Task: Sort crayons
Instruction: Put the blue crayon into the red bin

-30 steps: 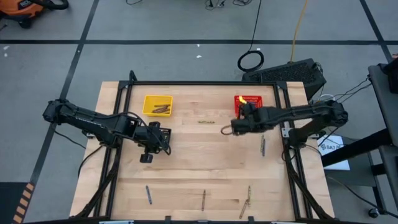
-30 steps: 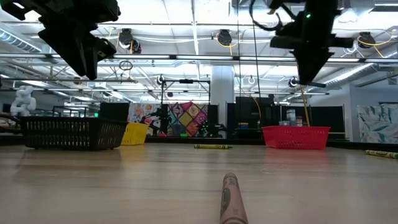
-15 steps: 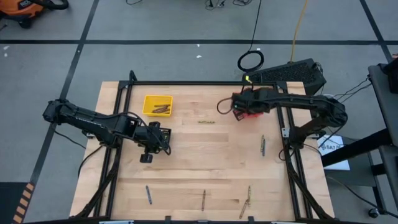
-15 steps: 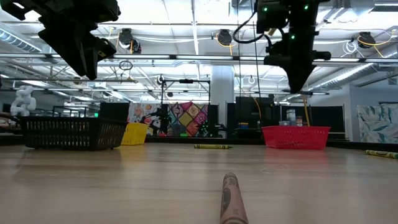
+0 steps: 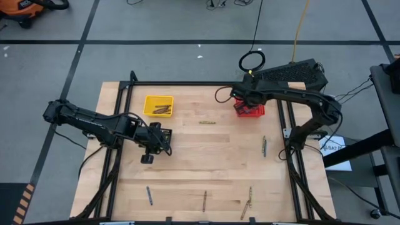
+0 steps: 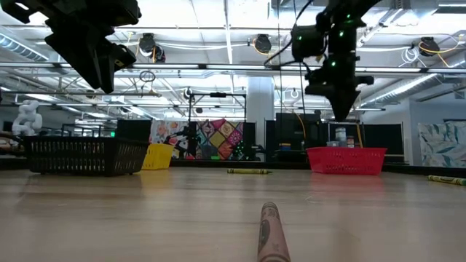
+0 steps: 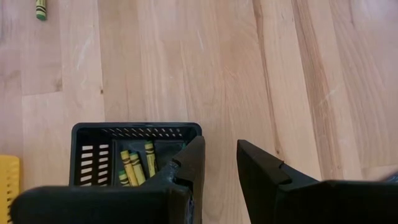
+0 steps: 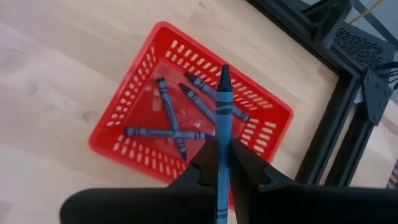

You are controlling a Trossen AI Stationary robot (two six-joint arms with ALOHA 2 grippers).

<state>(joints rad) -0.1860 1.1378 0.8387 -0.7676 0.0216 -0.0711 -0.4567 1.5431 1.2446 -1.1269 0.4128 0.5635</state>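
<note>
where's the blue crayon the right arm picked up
The blue crayon is clamped in the right gripper, held above the red basket at the table's far right, where other blue crayons already lie.

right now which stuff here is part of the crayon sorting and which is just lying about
Part of the job:
- blue crayon in the shut right pincer
- red basket holding blue crayons
- black basket holding yellow-green crayons
- yellow basket
- loose crayons on the table

Lying about:
- coiled cable on the floor
</note>
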